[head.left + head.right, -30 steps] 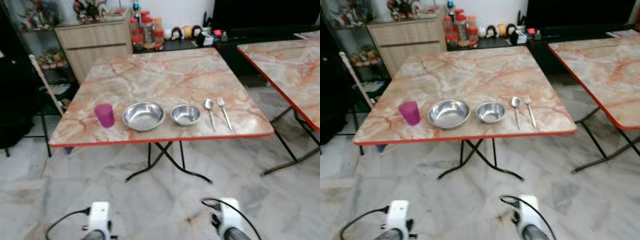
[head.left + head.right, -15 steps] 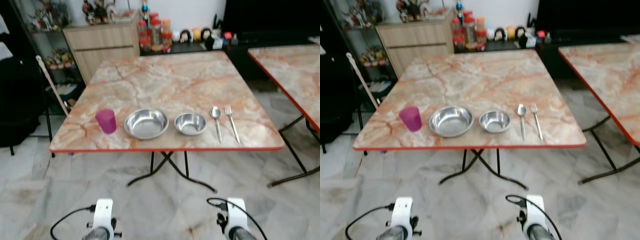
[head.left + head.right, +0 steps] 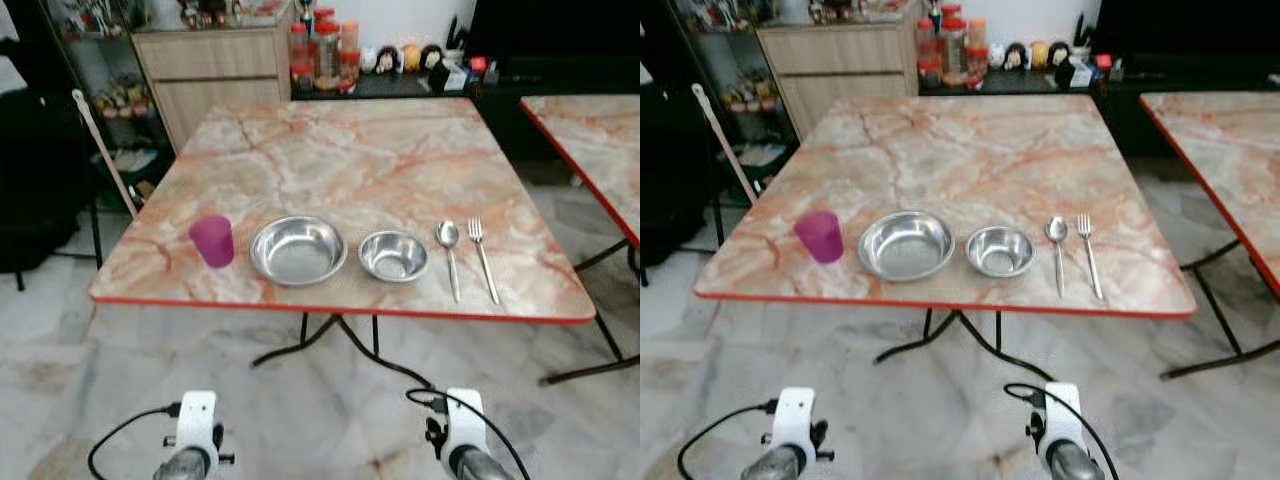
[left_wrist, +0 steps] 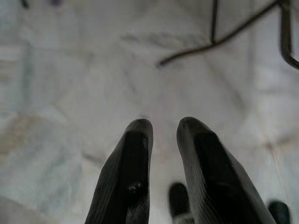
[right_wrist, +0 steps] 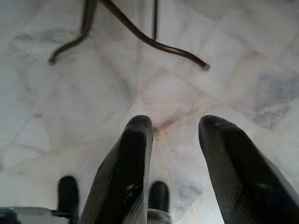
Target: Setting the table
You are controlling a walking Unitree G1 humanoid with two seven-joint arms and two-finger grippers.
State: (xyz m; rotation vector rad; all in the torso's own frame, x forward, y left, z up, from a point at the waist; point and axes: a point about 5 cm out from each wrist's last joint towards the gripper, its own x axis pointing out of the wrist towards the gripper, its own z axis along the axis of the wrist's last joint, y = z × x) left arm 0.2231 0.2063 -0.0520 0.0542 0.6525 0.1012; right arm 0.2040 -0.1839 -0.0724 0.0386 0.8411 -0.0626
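On the marble-topped folding table (image 3: 350, 160), a row of things lies along the near edge. From left to right they are a purple cup (image 3: 212, 241), a large steel bowl (image 3: 297, 250), a small steel bowl (image 3: 393, 256), a spoon (image 3: 449, 258) and a fork (image 3: 483, 258). Both arms hang low in front of the table, above the floor. My left gripper (image 4: 163, 128) is open by a narrow gap and holds nothing. My right gripper (image 5: 175, 126) is open wider, also with nothing in it.
A second marble table (image 3: 590, 130) stands to the right with a gap between. Behind are a wooden cabinet (image 3: 215, 75), jars (image 3: 325, 55) and a dark low shelf. A stick (image 3: 100, 150) leans at the left. The table's metal legs (image 5: 140, 32) cross on the tiled floor.
The whole picture has shifted: the camera has come closer and the table looks larger. The things on the table have kept their places. Both arms still hang low.
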